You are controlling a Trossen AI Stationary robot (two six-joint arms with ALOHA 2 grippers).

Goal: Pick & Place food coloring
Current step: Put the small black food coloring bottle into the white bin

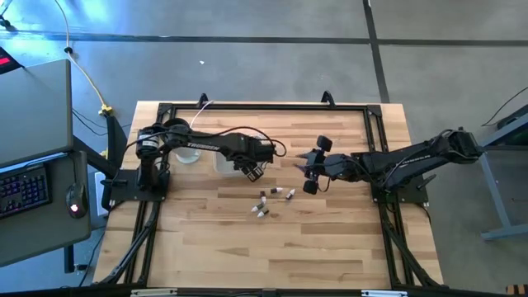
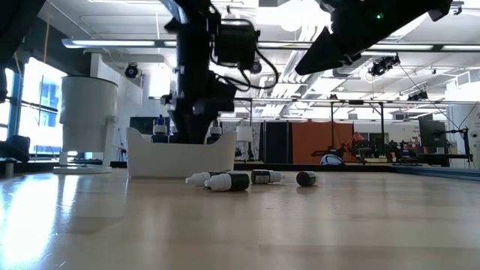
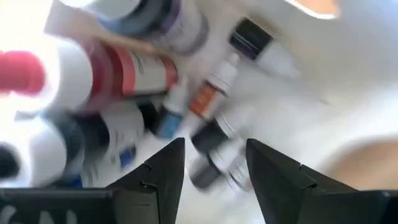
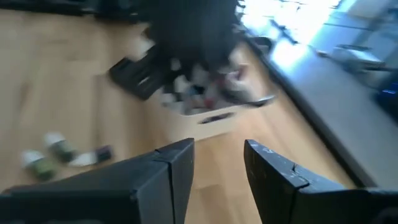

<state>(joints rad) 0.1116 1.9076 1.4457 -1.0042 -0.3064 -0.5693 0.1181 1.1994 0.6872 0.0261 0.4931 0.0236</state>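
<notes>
A white square tray (image 2: 180, 159) at the table's far left holds several food coloring bottles (image 3: 124, 68), upright or lying. My left gripper (image 3: 214, 146) points down into the tray, open, with a dark bottle (image 3: 211, 163) lying on the tray floor just beyond its fingertips. Several more bottles (image 1: 279, 193) lie on their sides on the wood near the table's middle. My right gripper (image 1: 307, 167) hovers open to the right of the tray and above those bottles (image 4: 59, 149), with nothing between its fingers.
A white cup (image 2: 88, 124) stands left of the tray (image 1: 223, 163). Black frame rails (image 1: 264, 106) run along the table's far and side edges. Bare wood (image 1: 272, 247) stretches from the loose bottles (image 2: 229, 181) to the near edge.
</notes>
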